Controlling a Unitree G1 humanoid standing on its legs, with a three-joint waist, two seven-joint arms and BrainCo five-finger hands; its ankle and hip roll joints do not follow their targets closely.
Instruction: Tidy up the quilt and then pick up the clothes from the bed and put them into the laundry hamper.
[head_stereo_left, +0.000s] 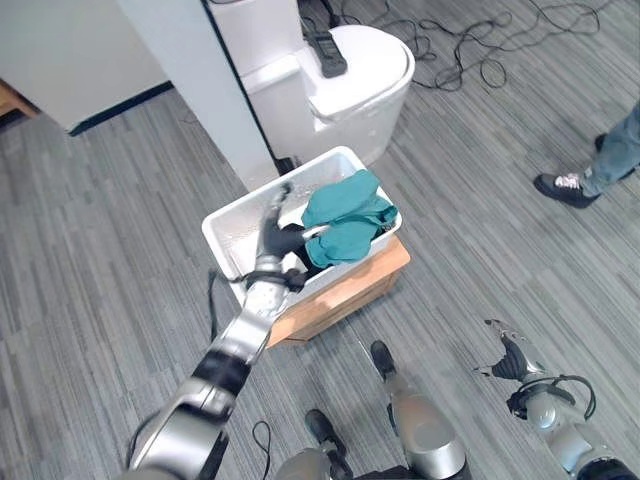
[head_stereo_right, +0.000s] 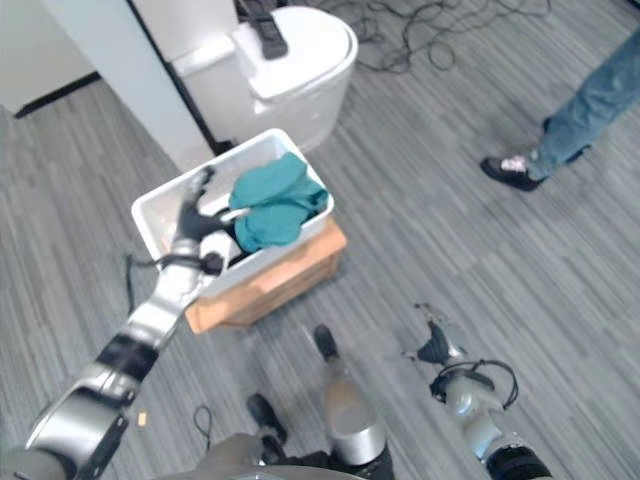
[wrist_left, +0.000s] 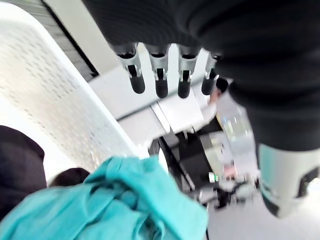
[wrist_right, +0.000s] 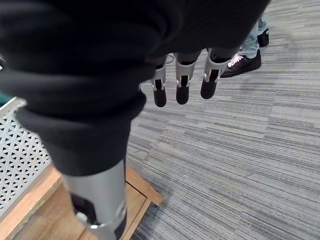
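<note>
A crumpled teal cloth garment (head_stereo_left: 348, 216) lies in the white perforated plastic laundry hamper (head_stereo_left: 232, 228), heaped on the side of it nearer the robot's right and spilling a little over that rim; beneath and beside it, deeper in the hamper, a dark, nearly black piece of clothing (wrist_left: 17, 167) shows. The left robot hand (head_stereo_left: 272, 238) reaches in over the hamper's near edge, its silver, dark-tipped fingers (wrist_left: 160, 75) straight and spread, holding nothing, with the teal garment lying just past them and apart from them. The hamper stands on a low light wooden crate (head_stereo_left: 345, 291), whose boards jut out beneath the hamper's near and right sides. The crate stands on a grey striped carpet floor (head_stereo_left: 100, 260). The right robot hand (head_stereo_right: 436, 345) hangs low at the robot's right, well apart from the hamper, its fingers (wrist_right: 181, 82) relaxed and nearly straight above the carpet, empty. Behind the hamper stands a rounded white plastic appliance (head_stereo_left: 345, 80) with a black elongated device (head_stereo_left: 326, 48) lying on its top; a white upright panel with a dark edge (head_stereo_left: 200, 80) rises just beside it. At the far right a person's leg in blue jeans (head_stereo_left: 620, 150) and a dark shoe with white laces (head_stereo_left: 565, 187) stand on the carpet. No writing or label can be read on any of these things.
</note>
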